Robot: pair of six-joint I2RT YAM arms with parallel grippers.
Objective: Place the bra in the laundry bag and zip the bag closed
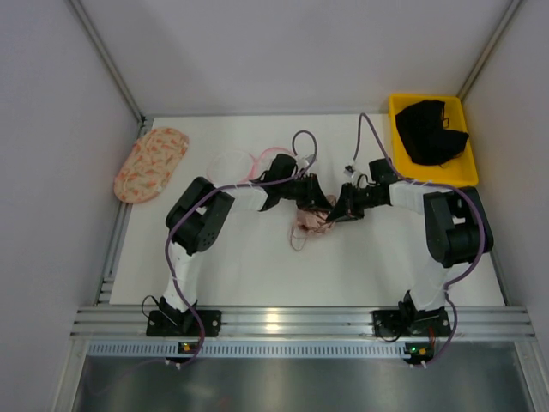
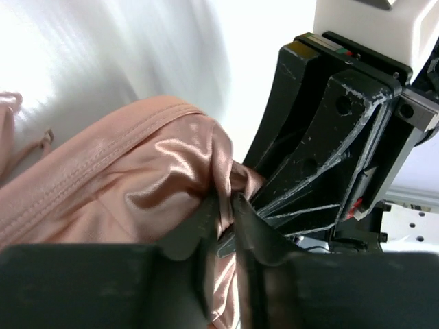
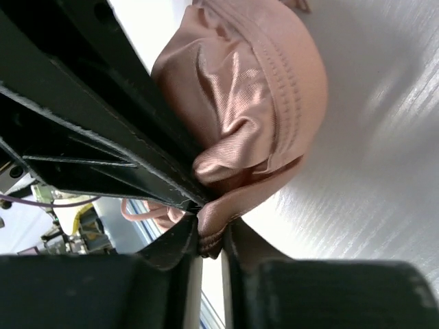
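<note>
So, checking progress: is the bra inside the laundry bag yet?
Out. The bra lies bunched on the table, pinched by the left gripper and right gripper; the bag sits apart, beyond the left arm.

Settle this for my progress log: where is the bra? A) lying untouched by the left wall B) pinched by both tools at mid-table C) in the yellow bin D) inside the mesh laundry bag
B: the wrist views show the bra clamped in the left tool and in the right tool; the laundry bag lies apart from it.
</note>
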